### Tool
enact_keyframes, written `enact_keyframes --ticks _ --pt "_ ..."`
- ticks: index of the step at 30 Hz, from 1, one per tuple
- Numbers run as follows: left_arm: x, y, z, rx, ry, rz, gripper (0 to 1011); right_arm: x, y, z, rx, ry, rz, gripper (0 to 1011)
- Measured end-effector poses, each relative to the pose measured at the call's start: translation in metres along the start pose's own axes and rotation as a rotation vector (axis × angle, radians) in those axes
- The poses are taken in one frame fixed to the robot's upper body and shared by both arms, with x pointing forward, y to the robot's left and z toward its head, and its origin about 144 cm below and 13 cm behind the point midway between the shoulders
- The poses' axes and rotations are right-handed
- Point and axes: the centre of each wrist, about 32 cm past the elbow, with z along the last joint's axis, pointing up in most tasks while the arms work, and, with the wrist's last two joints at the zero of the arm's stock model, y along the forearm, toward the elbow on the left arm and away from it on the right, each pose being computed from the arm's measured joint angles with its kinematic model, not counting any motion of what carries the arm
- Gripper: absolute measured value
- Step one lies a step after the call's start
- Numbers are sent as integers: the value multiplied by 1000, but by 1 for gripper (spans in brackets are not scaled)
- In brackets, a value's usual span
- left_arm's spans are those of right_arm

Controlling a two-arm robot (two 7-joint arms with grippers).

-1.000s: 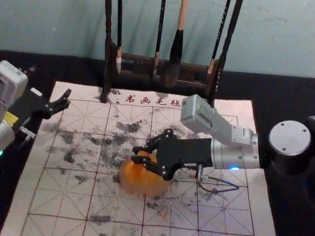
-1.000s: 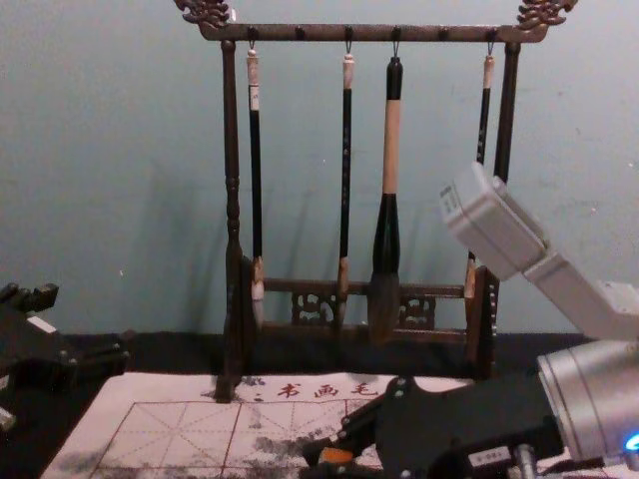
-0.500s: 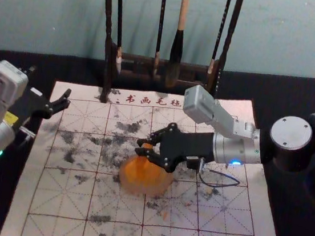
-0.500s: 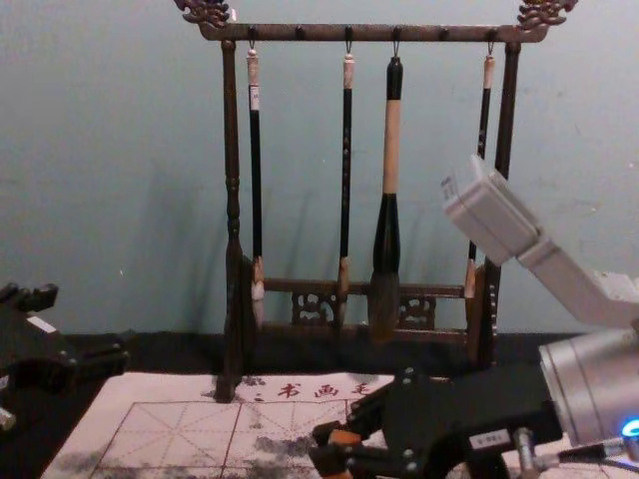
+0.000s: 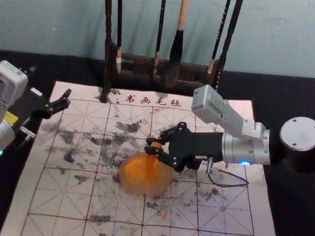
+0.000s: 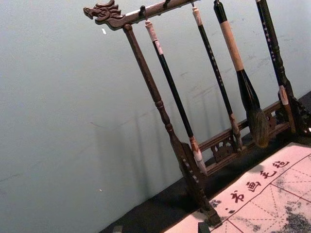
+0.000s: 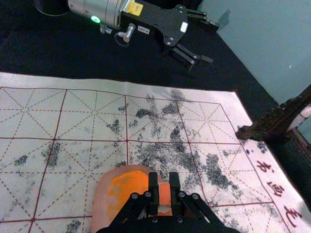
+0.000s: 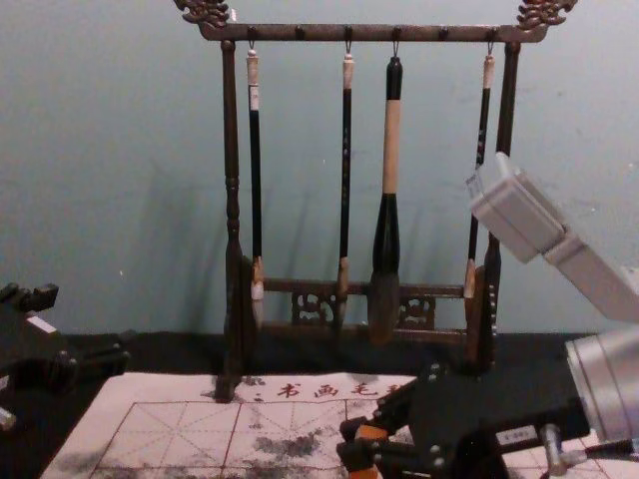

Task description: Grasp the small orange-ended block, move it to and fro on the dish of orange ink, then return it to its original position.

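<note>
While the left gripper point(image 5: 50, 84) stands open beside the mat point(image 5: 67, 199), the right gripper point(image 5: 149, 146) clasps the orange-ended block point(image 7: 165, 194) — near the dish's far rim point(image 5: 165, 164); contact indeterminable.

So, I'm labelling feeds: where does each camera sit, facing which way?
Chest: on the chest, facing forward at the rack; left gripper and right gripper show.
Head: on the head, facing forward and down at the mat; both arms show.
Left: on that wrist, facing rack and wall; fingertips show.
Right: on that wrist, facing across the mat; fingers grip the orange-ended block.
All four share rack and mat.
</note>
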Motion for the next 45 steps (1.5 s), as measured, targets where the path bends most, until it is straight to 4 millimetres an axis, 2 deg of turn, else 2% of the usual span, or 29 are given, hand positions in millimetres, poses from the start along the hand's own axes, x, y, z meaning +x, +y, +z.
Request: enact_keyframes --ticks 20,45 --pt "0 0 0 0 0 0 1001 -9 -11 0 -8 -9 5 133" --pt "0 0 0 0 0 0 1001 -18 -1 4 7 -21 68 133"
